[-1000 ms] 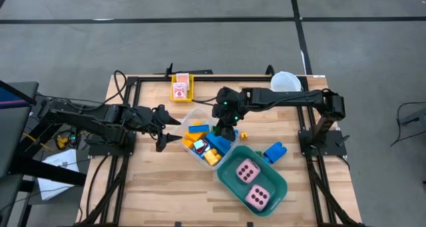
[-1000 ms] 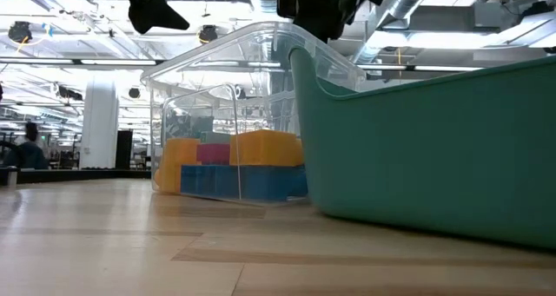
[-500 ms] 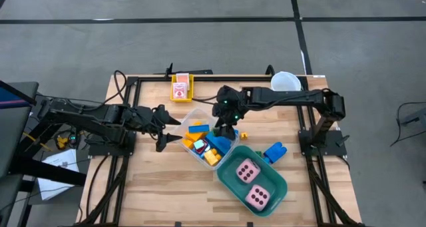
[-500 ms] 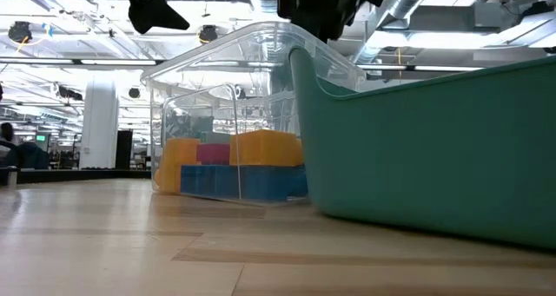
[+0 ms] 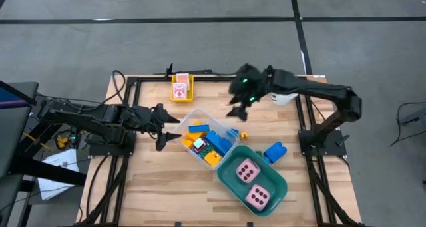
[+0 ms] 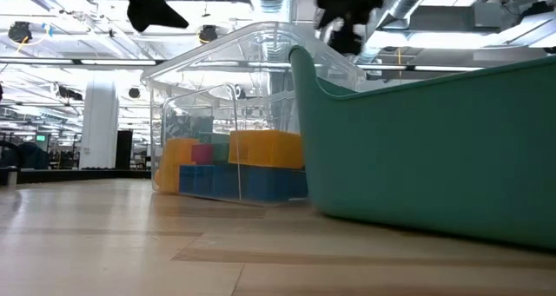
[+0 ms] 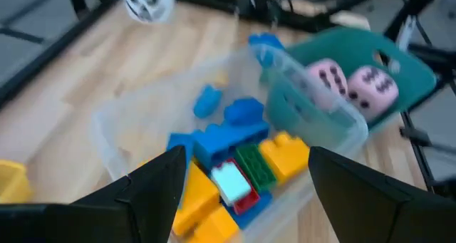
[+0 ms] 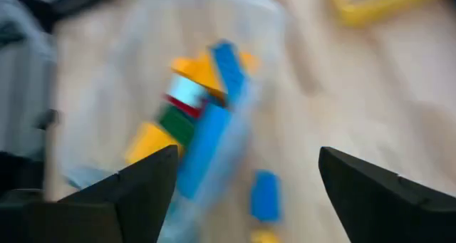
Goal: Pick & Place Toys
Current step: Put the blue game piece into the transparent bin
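High view: bricks [image 5: 205, 144] in clear bin [image 5: 189, 114]

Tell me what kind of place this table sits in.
Probably a large robotics lab or industrial hall: the low view shows exposed ceiling ducts and strip lights behind the clear bin, and the high view shows a taped grey floor around the framed table.
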